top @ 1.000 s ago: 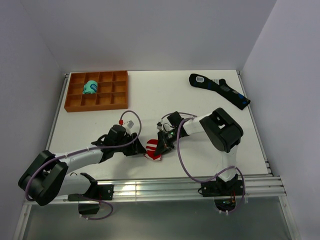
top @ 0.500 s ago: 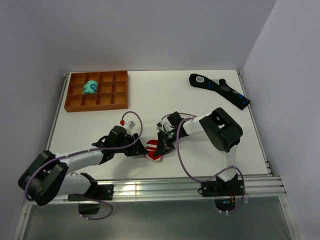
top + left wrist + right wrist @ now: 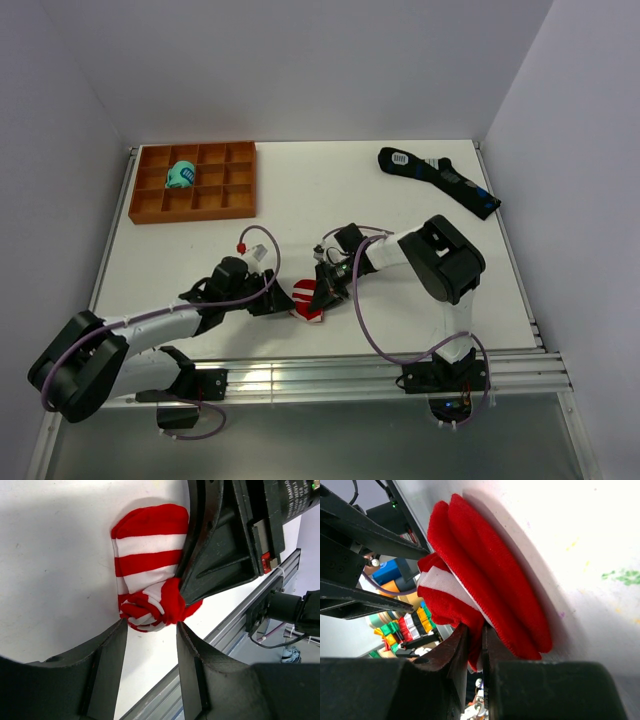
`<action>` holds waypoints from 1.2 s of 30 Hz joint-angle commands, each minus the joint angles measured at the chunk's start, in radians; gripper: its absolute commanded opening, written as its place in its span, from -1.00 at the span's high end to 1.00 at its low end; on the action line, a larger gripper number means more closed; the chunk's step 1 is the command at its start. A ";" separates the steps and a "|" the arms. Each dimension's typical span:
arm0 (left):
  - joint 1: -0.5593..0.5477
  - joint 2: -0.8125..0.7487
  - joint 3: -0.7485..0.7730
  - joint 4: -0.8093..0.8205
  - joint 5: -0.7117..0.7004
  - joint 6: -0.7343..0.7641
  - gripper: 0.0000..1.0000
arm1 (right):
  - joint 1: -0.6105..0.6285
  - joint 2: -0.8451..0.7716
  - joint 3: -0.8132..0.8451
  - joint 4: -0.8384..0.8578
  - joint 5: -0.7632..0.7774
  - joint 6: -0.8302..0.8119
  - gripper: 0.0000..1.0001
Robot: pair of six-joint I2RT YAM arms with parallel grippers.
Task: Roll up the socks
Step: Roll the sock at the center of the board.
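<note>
The red and white striped socks (image 3: 307,300) lie partly rolled near the table's front middle. In the left wrist view the socks (image 3: 147,570) show a rolled knot at the near end, just beyond my left gripper (image 3: 150,630), which is open with its fingertips at either side of the knot. My right gripper (image 3: 325,285) is shut on the socks' red edge. In the right wrist view its jaws (image 3: 476,640) pinch the red fabric of the socks (image 3: 485,575).
An orange compartment tray (image 3: 195,182) holding a teal sock bundle (image 3: 181,175) stands at the back left. A long black sock with blue patches (image 3: 440,180) lies at the back right. The table's front rail (image 3: 380,365) runs just past the socks.
My left arm has shifted slightly, its gripper easing up and back from the rolled end of the socks. The right gripper and the socks have stayed in place.
</note>
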 commanded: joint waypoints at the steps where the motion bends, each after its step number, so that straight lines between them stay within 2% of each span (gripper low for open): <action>1: -0.004 0.026 0.021 0.028 0.014 0.013 0.02 | 0.003 0.078 -0.053 -0.084 0.251 -0.044 1.00; 7: -0.010 0.106 0.041 0.017 0.002 0.025 0.03 | 0.003 0.083 -0.054 -0.083 0.253 -0.047 1.00; 16: -0.013 0.089 0.048 0.045 0.006 0.022 0.03 | 0.003 0.088 -0.060 -0.081 0.256 -0.049 1.00; 23: -0.014 0.140 0.065 0.054 0.008 0.023 0.03 | 0.003 0.089 -0.063 -0.080 0.256 -0.055 1.00; 36: -0.024 0.227 0.134 -0.040 -0.064 0.048 0.03 | 0.005 0.089 -0.062 -0.089 0.254 -0.064 1.00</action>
